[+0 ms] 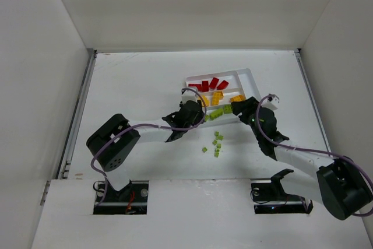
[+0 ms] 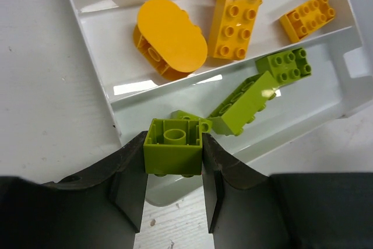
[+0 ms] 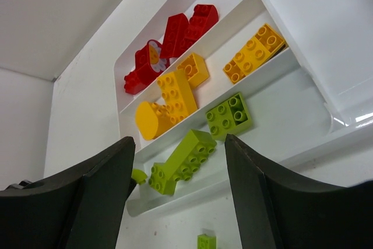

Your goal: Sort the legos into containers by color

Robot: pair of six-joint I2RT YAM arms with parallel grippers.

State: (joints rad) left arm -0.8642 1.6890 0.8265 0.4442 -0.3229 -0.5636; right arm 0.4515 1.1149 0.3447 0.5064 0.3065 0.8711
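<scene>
Two arms converge on the near side of the tray (image 1: pixel 249 73) from their bases at the table's (image 1: pixel 134 86) front edge. The left arm folds at its elbow and stretches its forearm rightward to the tray's near left corner. There the left gripper (image 2: pixel 173 164) clamps a lime-green brick (image 2: pixel 173 150) squarely between both fingers. The brick is held upside down, its hollow underside facing the wrist camera, above the left end of the near slot. Whether it touches the tray wall cannot be told. The right arm runs up and leftward from the bottom right, its wrist bent down toward the tray's near edge. The right gripper (image 3: pixel 179 144) is spread wide with nothing between its fingers, pointing at the near slot. In that slot lie a long green brick (image 2: pixel 242 106), tilted on its side, and a square green brick (image 2: pixel 285 65) just beside it. The middle slot holds the yellow bricks (image 2: pixel 236 18), among them an oval piece (image 2: pixel 172 39) lying against a long block. The red bricks (image 3: pixel 175 36) fill the far slot. Several tiny green cubes (image 1: pixel 217 144) lie loose on the table in front of the tray, between the two arms.
</scene>
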